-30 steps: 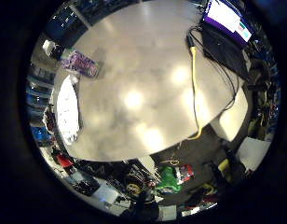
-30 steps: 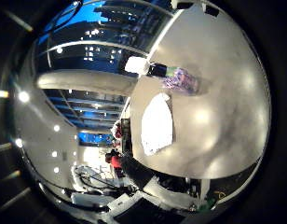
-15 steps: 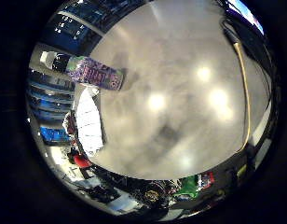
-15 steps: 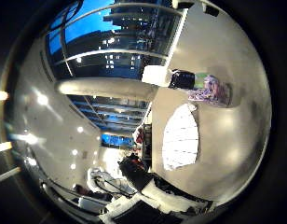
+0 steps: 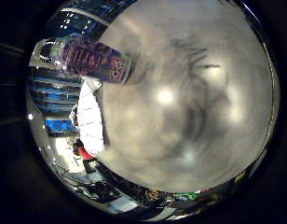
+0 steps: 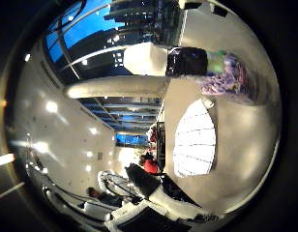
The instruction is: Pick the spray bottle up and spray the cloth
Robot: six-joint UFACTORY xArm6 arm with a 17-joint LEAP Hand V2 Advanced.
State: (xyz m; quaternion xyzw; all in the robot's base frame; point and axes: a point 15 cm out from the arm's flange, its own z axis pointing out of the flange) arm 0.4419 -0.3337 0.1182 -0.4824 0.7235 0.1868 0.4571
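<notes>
Closed in on the bottle (image 5: 90,59), now far larger in both palm views than a second ago; stands upright on the table (image 5: 190,116), just beside the cloth (image 6: 195,140). Grasp probably next. Hand unseen; finger state impossible to tell.

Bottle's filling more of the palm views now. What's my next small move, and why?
Probably keep easing the palm toward the spray bottle. It stands on the table beside the white cloth, looming large but off to the edge of both views, so nothing shows a grasp yet.
</notes>
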